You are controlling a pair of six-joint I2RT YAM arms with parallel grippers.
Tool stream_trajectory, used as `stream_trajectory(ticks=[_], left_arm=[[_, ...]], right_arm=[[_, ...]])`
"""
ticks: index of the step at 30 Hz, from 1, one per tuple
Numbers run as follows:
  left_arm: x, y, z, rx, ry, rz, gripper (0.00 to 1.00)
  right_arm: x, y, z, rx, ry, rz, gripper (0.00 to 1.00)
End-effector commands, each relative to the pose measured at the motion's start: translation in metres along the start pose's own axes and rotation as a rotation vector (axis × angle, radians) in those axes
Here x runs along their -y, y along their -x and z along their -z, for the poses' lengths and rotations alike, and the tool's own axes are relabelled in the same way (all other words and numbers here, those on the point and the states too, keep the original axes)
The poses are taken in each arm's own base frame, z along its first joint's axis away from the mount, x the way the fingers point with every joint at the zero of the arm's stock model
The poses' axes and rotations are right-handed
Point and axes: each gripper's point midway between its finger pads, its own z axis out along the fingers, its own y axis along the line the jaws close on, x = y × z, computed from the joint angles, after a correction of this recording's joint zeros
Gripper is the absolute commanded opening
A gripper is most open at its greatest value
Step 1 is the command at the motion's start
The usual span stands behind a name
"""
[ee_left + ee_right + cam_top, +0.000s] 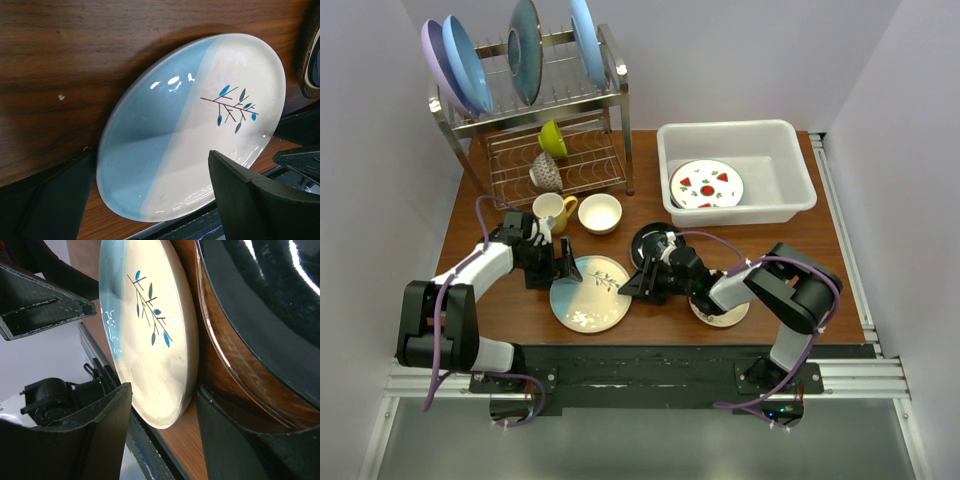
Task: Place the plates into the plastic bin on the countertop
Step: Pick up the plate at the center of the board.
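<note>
You had three plates out on the bench (790, 240): one teal-and-cream plate (590, 293) lying flat near the front edge, one glossy black plate (648, 242) just behind it to the right, and one small cream plate (730, 318) partly hidden under your right arm. One more plate, white with red fruit slices (706, 185), lay inside the single white plastic bin (735, 127) at the back right of the bench. Whether anything sat beneath it, you could not tell. Both of your two pincers were at the teal-and-cream plate. The left pincer (152, 155) stood wide open at the plate's left rim, one finger to each side of it and holding nothing. The right pincer (164, 389) was at the plate's right rim, its jaws apart and astride the edge, one finger over the plate's face and the other on the bench side. No finished grip could be made out. At the back left stood one wire rack (623, 125) with four large plates on edge along its top tier and two cups on the tier below, one yellow-green (552, 138) and one patterned (545, 172). In front of it sat one cream mug (550, 208) and one cream bowl (600, 213).
</note>
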Motion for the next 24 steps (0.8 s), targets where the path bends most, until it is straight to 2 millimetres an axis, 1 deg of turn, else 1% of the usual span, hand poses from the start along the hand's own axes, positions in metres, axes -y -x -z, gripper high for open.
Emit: stream_trajectory(ticks=[1, 10, 12, 20, 24], left_arm=[[0.023, -0.002, -0.002, -0.014, -0.124, -0.007, 0.96], [0.024, -0.004, -0.004, -0.025, -0.134, -0.007, 0.96], [0.024, -0.005, -0.005, -0.027, -0.137, -0.003, 0.96], [0.027, -0.006, -0.005, -0.029, -0.149, -0.004, 0.96], [0.03, -0.009, -0.007, -0.037, -0.167, -0.004, 0.96]], right_arm=[[-0.051, 0.007, 0.008, 0.048, 0.183, 0.052, 0.56], [-0.068, 0.01, 0.015, 0.085, 0.278, 0.063, 0.53], [-0.069, 0.011, 0.017, 0.094, 0.291, 0.057, 0.53], [-0.064, 0.016, 0.02, 0.143, 0.294, 0.016, 0.44], [-0.066, 0.017, 0.021, 0.153, 0.3, 0.013, 0.4]])
